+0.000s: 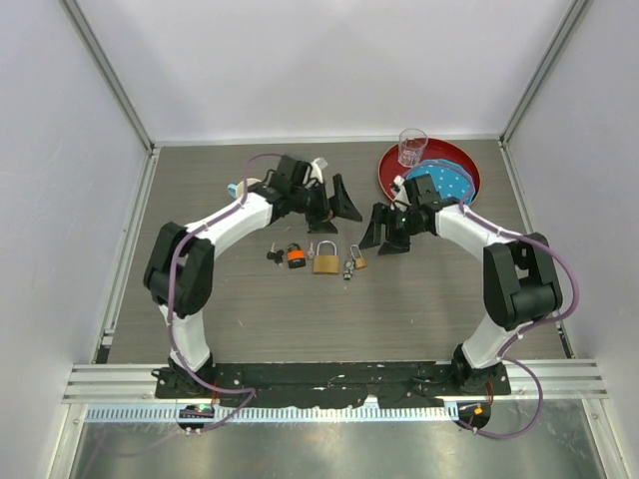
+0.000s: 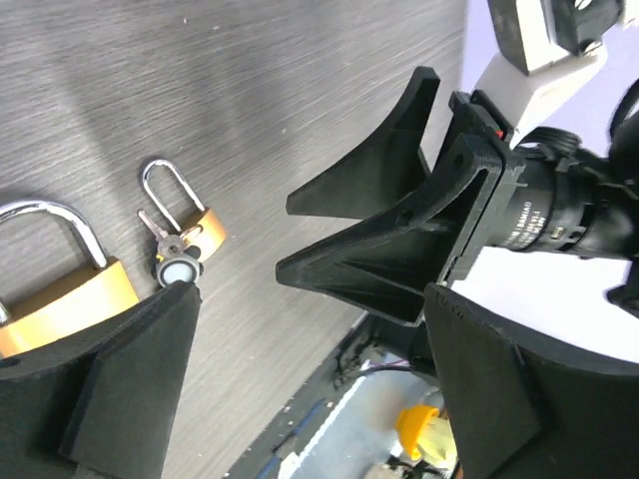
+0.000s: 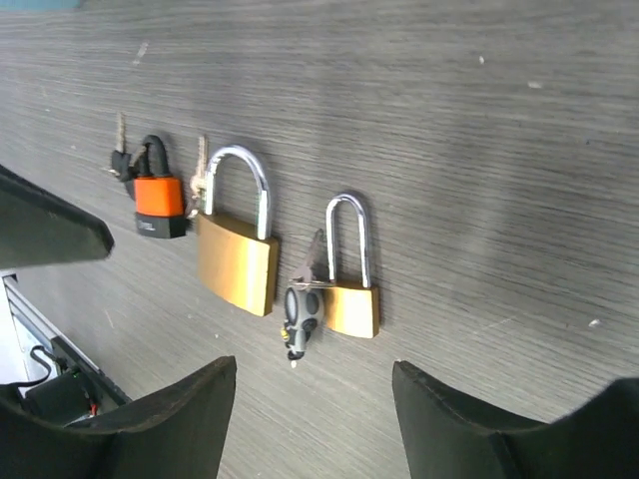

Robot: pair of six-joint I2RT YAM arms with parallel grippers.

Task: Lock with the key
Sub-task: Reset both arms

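The small orange and black padlock, with black-headed keys beside it, lies on the table left of the big brass padlock [image 1: 325, 259]. A tiny brass padlock [image 1: 358, 257] with a silver keychain lies right of it. In the right wrist view the orange and black padlock, big padlock [image 3: 237, 257] and tiny padlock [image 3: 351, 299] lie in a row. My left gripper [image 1: 334, 208] is open and empty, behind the big padlock. My right gripper [image 1: 384, 238] is open and empty, just right of and behind the tiny padlock. The left wrist view shows the big padlock [image 2: 65, 299] and tiny padlock [image 2: 190, 225]; the orange and black padlock is out of that view.
A red plate [image 1: 387, 165] at the back right holds a blue dotted cloth [image 1: 446, 185] and a clear cup [image 1: 412, 147]. A small blue and white object [image 1: 236, 188] lies at the back left. The two grippers are close together; the right gripper's fingers [image 2: 399, 239] fill the left wrist view.
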